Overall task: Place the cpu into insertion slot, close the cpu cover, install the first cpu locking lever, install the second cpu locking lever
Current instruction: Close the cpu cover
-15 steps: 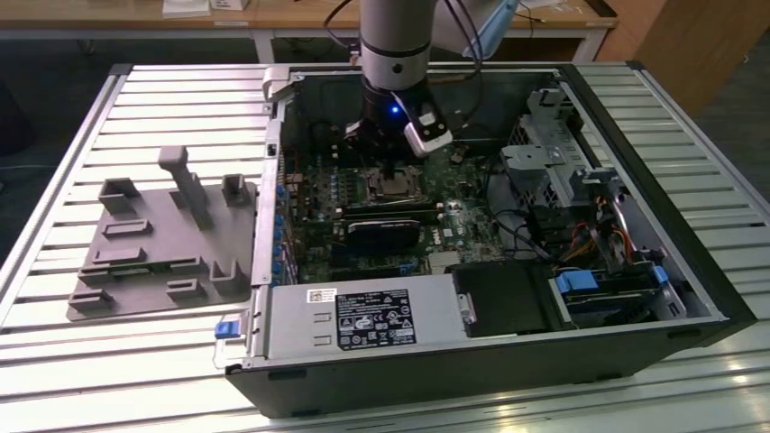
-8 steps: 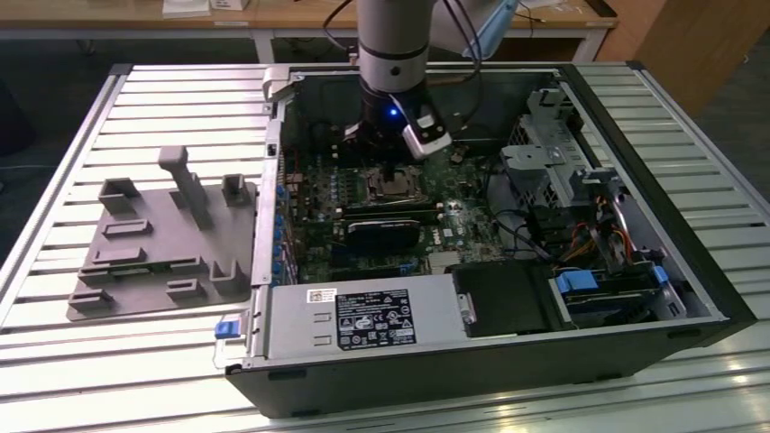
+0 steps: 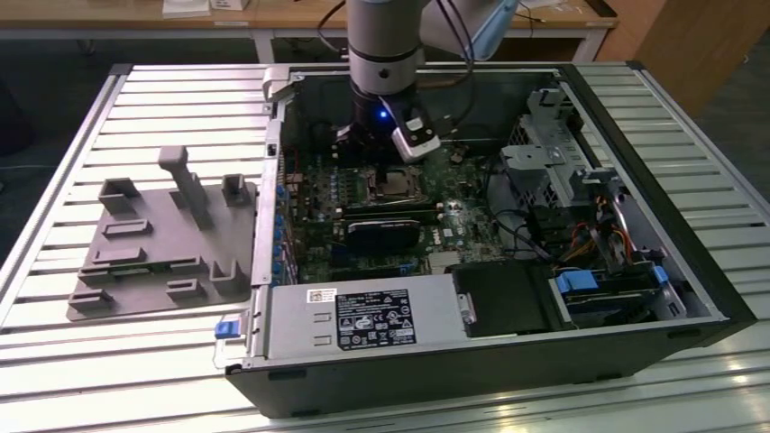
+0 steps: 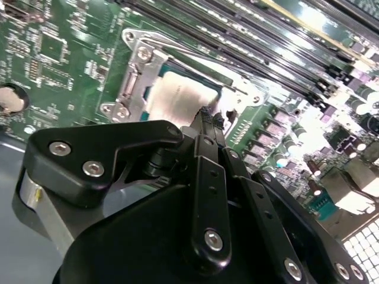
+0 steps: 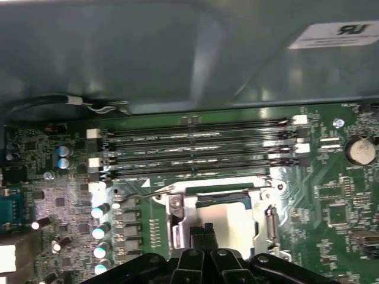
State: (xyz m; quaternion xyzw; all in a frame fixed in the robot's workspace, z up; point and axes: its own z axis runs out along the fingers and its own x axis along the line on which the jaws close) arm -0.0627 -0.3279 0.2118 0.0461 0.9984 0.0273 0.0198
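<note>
Hand clenched, fingertips pressed together, nothing seen between them, poised at the cpu edge; cpu seated in the insertion slot, cpu cover flat around it; memory slots beyond; case wall farthest.

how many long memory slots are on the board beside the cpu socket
4 memory slots lie side by side in the first wrist view: one nearest the case wall, two in the middle, and one nearest the chip. More, on the socket's other side, are out of sight there.
</note>
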